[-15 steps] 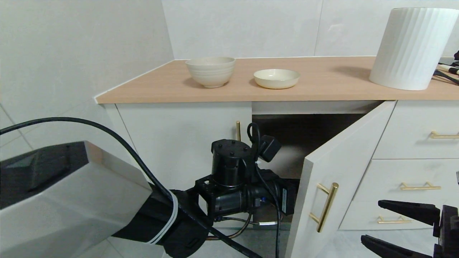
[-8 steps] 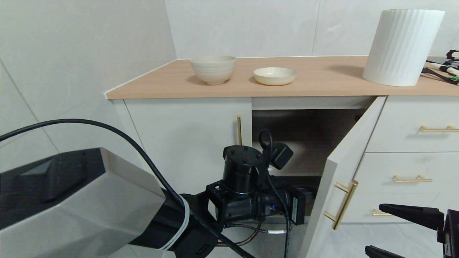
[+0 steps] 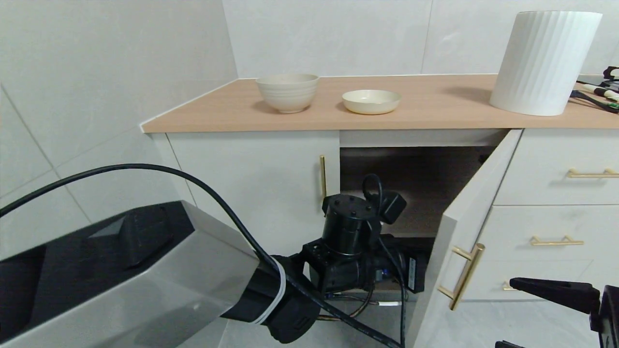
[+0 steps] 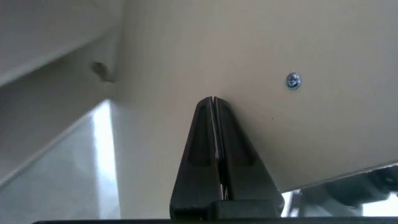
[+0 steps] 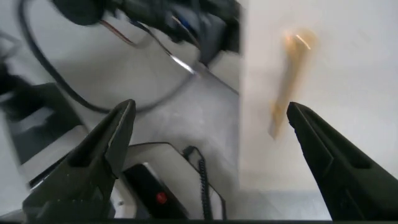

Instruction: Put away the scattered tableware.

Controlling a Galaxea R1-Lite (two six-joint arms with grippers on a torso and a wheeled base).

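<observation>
The ringed bowl [image 3: 287, 92] is beige, dish [image 3: 371, 101] cream, fluted canister [image 3: 544, 63] white.

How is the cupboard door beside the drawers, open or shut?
Open. The door stands angled out from the cupboard, its handle facing forward, and the dark inside shows behind it.

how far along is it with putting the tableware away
Early. Done: the cabinet door stands open. In hand: nothing; the left gripper is shut and empty against a pale panel, and the right gripper is open near the door's handle. Left: the bowl and the shallow dish both sit on the countertop, so both have yet to go away.
</observation>
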